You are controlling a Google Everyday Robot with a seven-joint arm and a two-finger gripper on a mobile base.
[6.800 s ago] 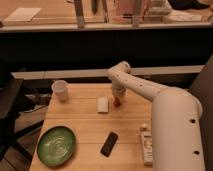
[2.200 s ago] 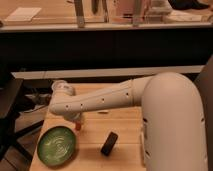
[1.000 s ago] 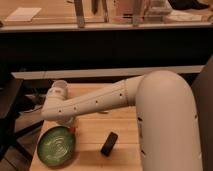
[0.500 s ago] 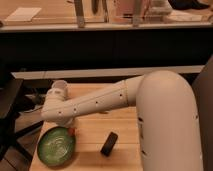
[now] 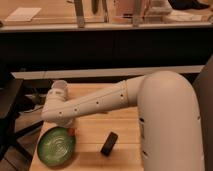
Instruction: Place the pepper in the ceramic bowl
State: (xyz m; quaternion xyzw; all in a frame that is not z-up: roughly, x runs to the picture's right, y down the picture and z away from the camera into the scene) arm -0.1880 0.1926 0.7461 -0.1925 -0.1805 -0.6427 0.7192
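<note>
The green ceramic bowl [image 5: 55, 147] with a pale swirl inside sits at the table's front left corner. My white arm reaches across the table from the right. Its wrist hangs just above the bowl's far right rim. My gripper [image 5: 69, 126] points down there, mostly hidden under the wrist. A small orange-red bit, the pepper [image 5: 72, 132], shows right under the gripper at the bowl's right edge. I cannot tell whether it is held or resting on the rim.
A black cylindrical object [image 5: 109, 143] lies on the wooden table [image 5: 120, 125] right of the bowl. A small pale cup [image 5: 59, 86] stands at the back left, partly behind my arm. The table's left edge runs close to the bowl.
My arm has swung from the table's middle to the left front. Over the last second the wrist has stayed nearly still over the bowl's rim.
</note>
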